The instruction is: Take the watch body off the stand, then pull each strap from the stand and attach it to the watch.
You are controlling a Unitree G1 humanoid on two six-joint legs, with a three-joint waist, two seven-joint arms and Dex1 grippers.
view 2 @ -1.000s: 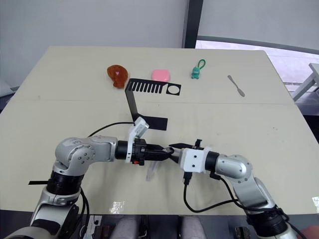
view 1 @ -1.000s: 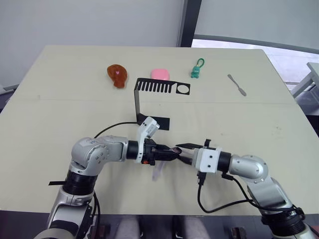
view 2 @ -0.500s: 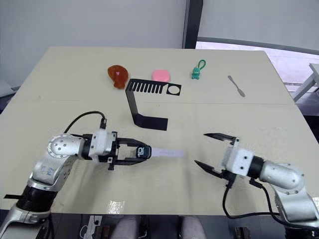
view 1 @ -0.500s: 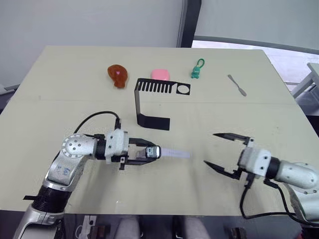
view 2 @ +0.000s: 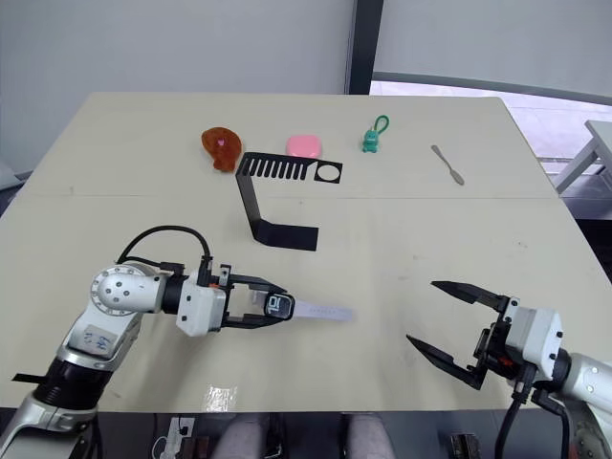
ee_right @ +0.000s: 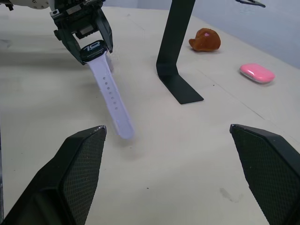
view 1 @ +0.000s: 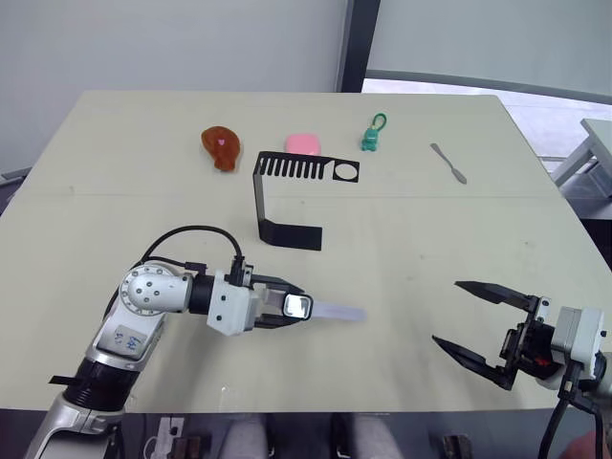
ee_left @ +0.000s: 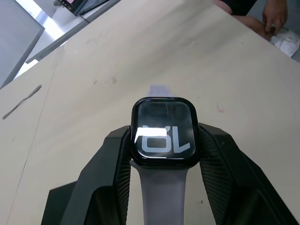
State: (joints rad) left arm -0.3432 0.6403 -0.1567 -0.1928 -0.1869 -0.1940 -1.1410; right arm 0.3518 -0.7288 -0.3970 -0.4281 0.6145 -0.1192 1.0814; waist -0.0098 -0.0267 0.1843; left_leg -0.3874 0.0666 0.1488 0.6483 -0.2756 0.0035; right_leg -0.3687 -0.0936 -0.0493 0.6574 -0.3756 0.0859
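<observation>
My left gripper (view 1: 292,306) is shut on the watch body (view 1: 298,306), a small black case with a pale screen (ee_left: 165,132), held just above the table's front middle. A pale lavender strap with holes (ee_right: 111,98) runs from the case toward the right gripper. A second pale strap (ee_left: 164,192) runs back between the left fingers (ee_left: 117,154). My right gripper (view 2: 421,311) hangs open near the front right, well apart from the watch. The black stand (view 1: 292,234) is upright behind the watch, its comb top bare.
Along the back of the table lie a brown drumstick toy (view 1: 222,145), a pink soap-like block (view 1: 306,143), a green keychain figure (view 1: 371,136) and a grey spatula (view 1: 449,163). A person's hand (ee_left: 274,14) is visible beyond the table edge.
A second ago both grippers met at the watch. The right gripper has since let go, opened and drawn back to the right; the left arm has turned the watch flat with the strap pointing right.
</observation>
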